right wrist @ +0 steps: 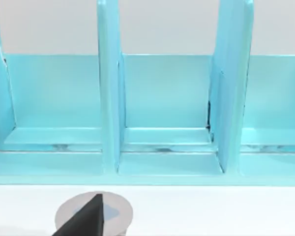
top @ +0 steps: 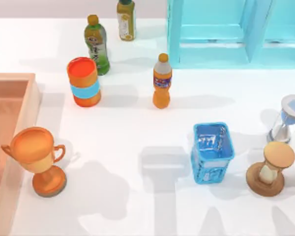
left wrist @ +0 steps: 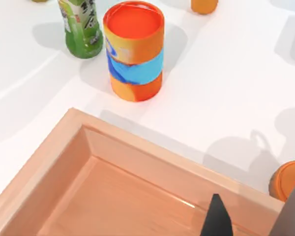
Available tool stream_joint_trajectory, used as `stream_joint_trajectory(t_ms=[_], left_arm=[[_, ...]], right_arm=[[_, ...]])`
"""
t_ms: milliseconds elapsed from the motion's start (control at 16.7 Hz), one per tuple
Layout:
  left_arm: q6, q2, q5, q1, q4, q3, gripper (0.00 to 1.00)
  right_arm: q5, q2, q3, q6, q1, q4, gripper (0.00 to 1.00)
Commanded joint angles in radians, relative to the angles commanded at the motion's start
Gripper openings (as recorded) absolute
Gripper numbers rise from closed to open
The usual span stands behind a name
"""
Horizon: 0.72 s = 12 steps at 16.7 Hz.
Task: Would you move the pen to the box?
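Observation:
The pen is out of view. The box (top: 29, 110) of light brown wood lies at the table's left edge, partly cut off in the top view. In the left wrist view its thick rim (left wrist: 152, 147) and bare floor are close below my left gripper (left wrist: 253, 221), which hangs open over the box's corner with nothing between its fingers. A dark tip of my right gripper (right wrist: 86, 219) hovers above a grey-topped hourglass (right wrist: 118, 212) in front of the turquoise cabinet (right wrist: 147, 113).
An orange trophy (top: 37, 157) stands beside the box. An orange can with a blue band (top: 83, 81), two green bottles (top: 97, 44), an orange soda bottle (top: 162, 81), a blue mesh holder (top: 212, 152) and two hourglasses (top: 271, 169) stand about the table.

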Motion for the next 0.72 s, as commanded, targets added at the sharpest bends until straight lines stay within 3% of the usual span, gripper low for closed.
stream_joint_trajectory(t_ms=[360, 720], left_arm=[[0.297, 0.042, 0.105, 0.056, -0.222, -0.004, 0.0], [0.324, 0.045, 0.115, 0.06, -0.24, -0.007, 0.0]], right_arm=[[0.0, 0.0, 0.0, 0.0, 0.0, 0.0, 1.0], [0.0, 0.0, 0.0, 0.0, 0.0, 0.0, 1.0]])
